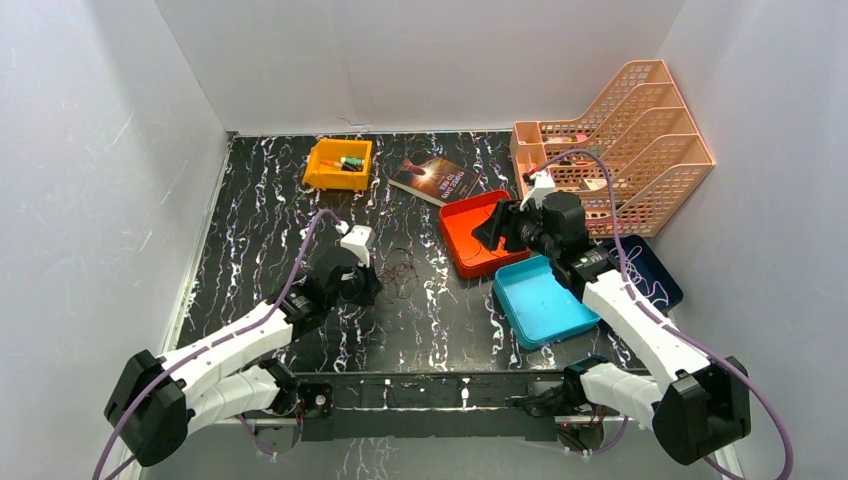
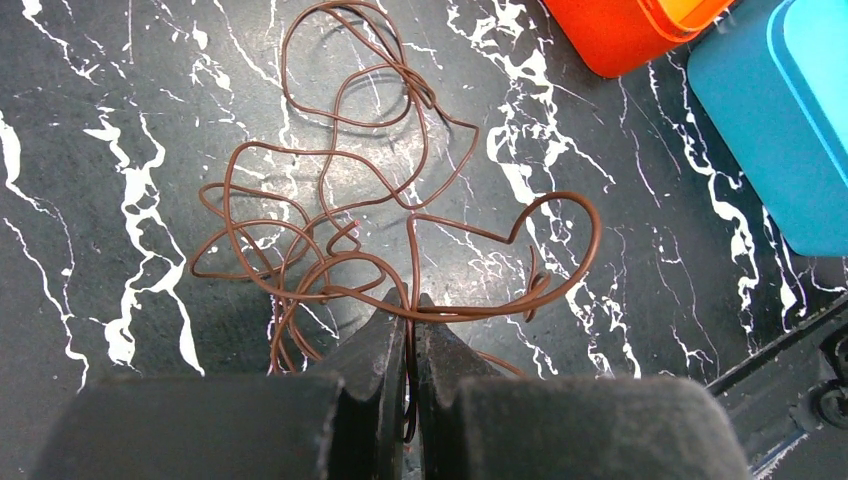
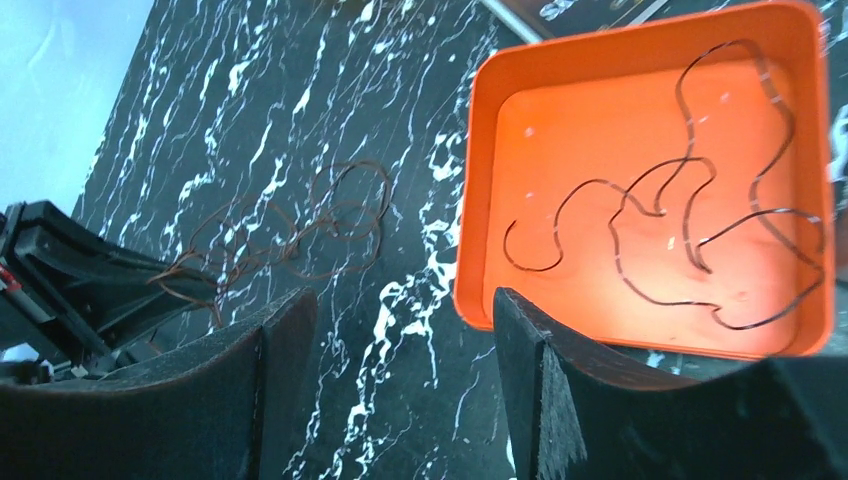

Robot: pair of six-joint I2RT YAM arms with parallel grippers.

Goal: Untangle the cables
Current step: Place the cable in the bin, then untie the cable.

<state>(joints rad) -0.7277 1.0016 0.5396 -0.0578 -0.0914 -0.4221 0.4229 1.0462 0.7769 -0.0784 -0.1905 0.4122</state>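
Observation:
A thin brown cable lies in loose tangled loops on the black marble table, left of centre in the top view. My left gripper is shut on one strand of it at the tangle's near edge, low over the table. A thin black cable lies alone in the orange tray. My right gripper is open and empty, hovering above the tray's left side. The brown tangle also shows in the right wrist view. A whitish tangled cord lies in the dark blue tray at the right in the top view.
A light blue tray sits in front of the orange tray, beside a dark blue tray. A yellow bin and a book lie at the back. A peach file rack stands at the back right.

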